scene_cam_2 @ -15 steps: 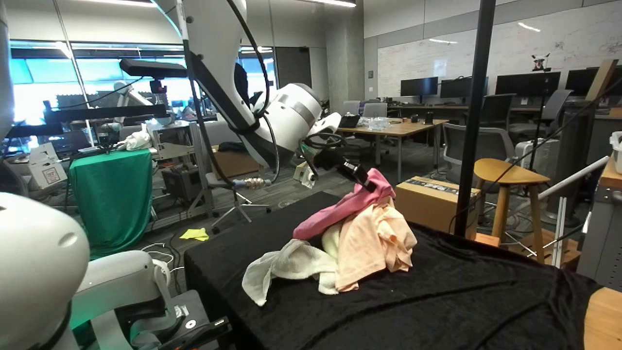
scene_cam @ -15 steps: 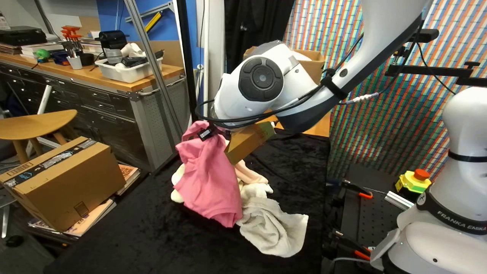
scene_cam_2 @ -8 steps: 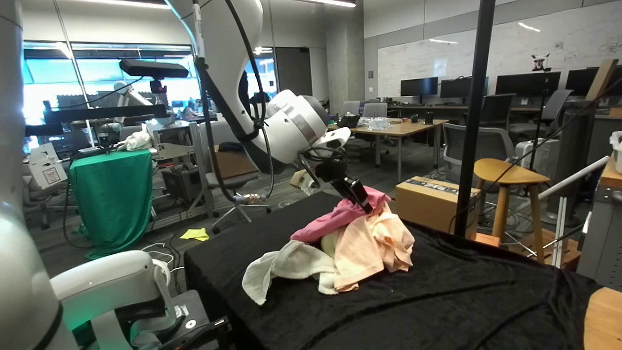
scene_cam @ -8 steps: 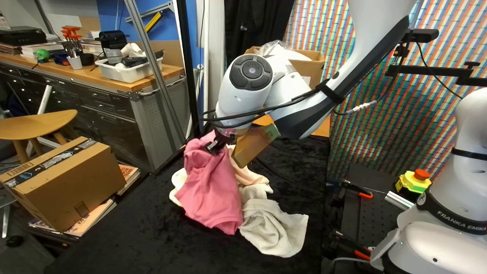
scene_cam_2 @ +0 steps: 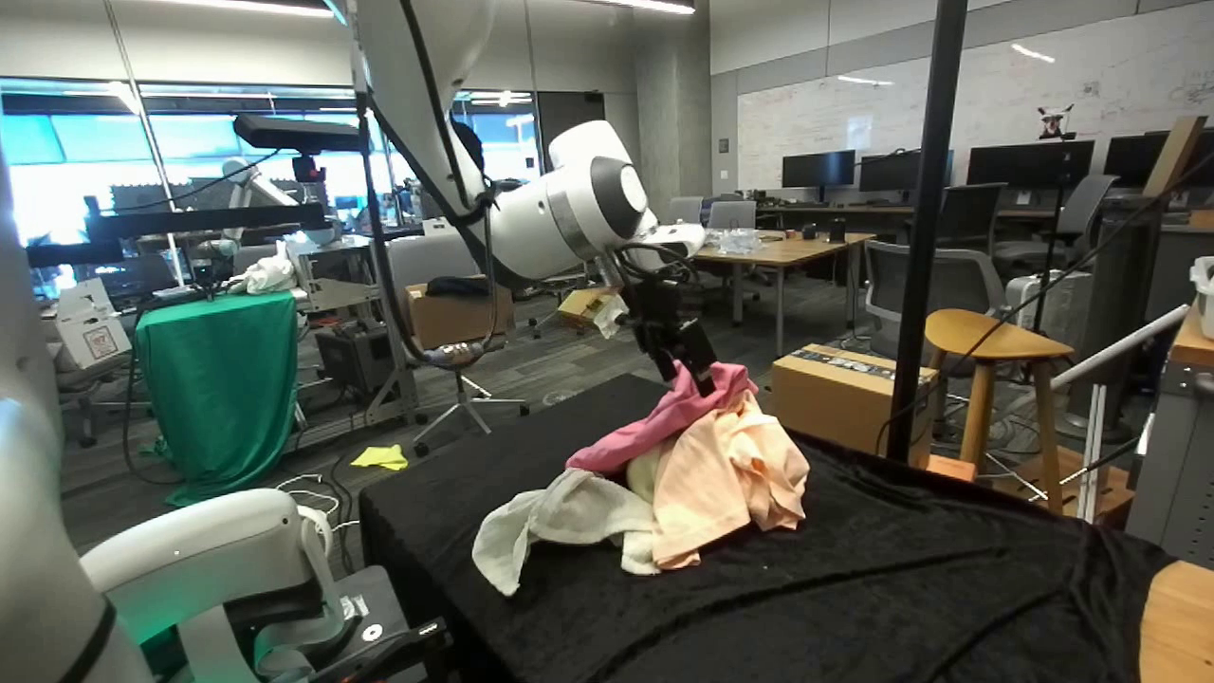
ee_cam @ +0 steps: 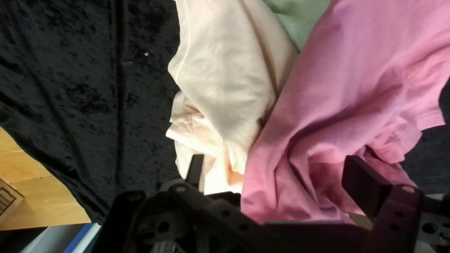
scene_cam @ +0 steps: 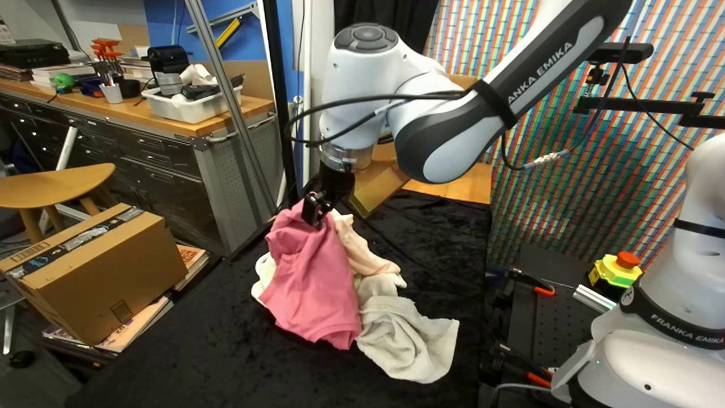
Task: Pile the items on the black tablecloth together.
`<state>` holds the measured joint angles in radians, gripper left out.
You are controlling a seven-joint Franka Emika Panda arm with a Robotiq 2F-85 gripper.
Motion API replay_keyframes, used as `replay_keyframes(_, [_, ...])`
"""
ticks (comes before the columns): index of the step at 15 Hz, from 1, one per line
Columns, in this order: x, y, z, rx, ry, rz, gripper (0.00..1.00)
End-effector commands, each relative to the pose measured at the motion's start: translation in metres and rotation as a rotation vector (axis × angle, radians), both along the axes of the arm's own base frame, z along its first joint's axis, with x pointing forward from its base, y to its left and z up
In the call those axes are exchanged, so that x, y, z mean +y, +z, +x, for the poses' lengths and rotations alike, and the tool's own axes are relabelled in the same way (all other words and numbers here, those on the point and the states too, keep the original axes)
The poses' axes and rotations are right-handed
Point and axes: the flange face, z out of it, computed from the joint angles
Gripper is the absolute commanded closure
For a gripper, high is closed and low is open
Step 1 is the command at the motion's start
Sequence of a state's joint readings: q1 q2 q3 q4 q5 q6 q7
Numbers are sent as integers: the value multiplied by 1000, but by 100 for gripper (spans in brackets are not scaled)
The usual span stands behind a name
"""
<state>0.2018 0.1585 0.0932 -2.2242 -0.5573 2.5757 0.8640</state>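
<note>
The pink cloth [scene_cam: 314,277], its peak lower than a second ago, rests against the peach cloth [scene_cam_2: 716,474] on the black tablecloth [scene_cam_2: 854,588]; the gripper [ee_cam: 275,170], fingers [ee_cam: 365,188] parted, clasps nothing; piling appears nearly done, the grey towel [scene_cam: 410,345] trailing.

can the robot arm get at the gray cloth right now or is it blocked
Probably yes, if it shifts over: the claw is open, and a broad part of the gray cloth lies uncovered beside the pink cloth.

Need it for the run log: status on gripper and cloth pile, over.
Gripper open at pink garment, contact unclear. Peach garment bunched against it, pale towel spread alongside. Nothing visibly in the way.
</note>
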Motion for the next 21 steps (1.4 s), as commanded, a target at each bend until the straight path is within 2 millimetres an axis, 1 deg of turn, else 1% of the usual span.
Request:
replay_keyframes(1, [-16, 51, -12, 36, 35, 64, 0])
replay_keyframes(3, [-27, 74, -18, 85, 50, 100, 0])
replay_keyframes(6, [-44, 99, -32, 201, 94, 122, 0])
replay_keyframes(9, [-58, 110, -48, 333, 148, 118, 0])
replay_keyframes(11, [-64, 112, -56, 396, 181, 105, 0])
replay_keyframes(13, [-67, 107, -63, 450, 208, 99, 0])
replay_keyframes(15, [-67, 96, -67, 479, 226, 88, 0])
replay_keyframes(17, [-63, 80, -72, 496, 252, 95, 0])
replay_keyframes(21, [-47, 38, -84, 508, 275, 99, 0])
